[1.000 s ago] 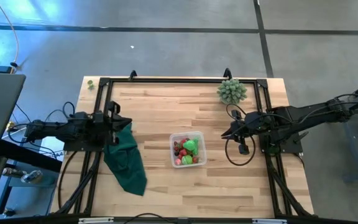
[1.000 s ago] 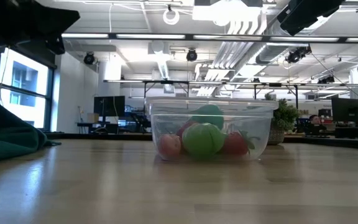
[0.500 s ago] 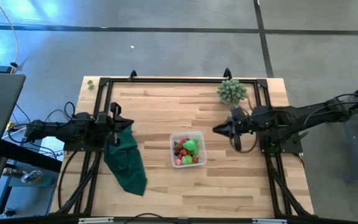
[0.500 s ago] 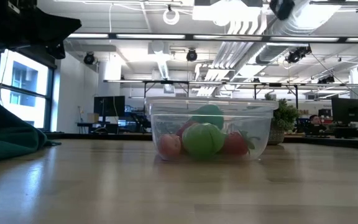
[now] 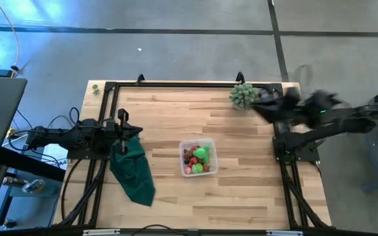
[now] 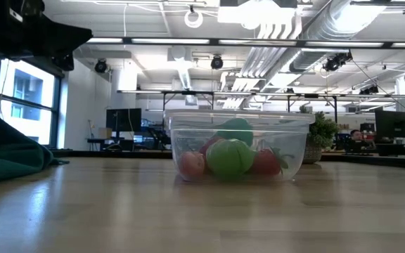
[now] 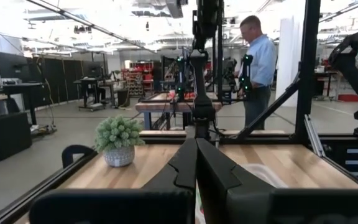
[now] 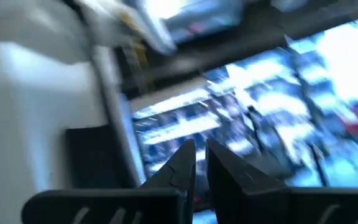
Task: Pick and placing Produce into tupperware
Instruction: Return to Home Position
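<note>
Clear tupperware (image 5: pixel 197 157) mid-table, well apart from right tool (image 8: pixel 201 158).

The high view looks straight down from above on the whole tabletop (image 5: pixel 169 111); the low view sits at tabletop height, close to the tupperware (image 6: pixel 238 147), facing level into the room; the left wrist view looks along the tabletop toward the plant (image 7: pixel 118 138), seen in all three; the right wrist view points away from the tabletop.

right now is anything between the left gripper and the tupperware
Only the dark green cloth, lying beside the left gripper, its top corner near that path; past it, bare table up to the tupperware.
</note>
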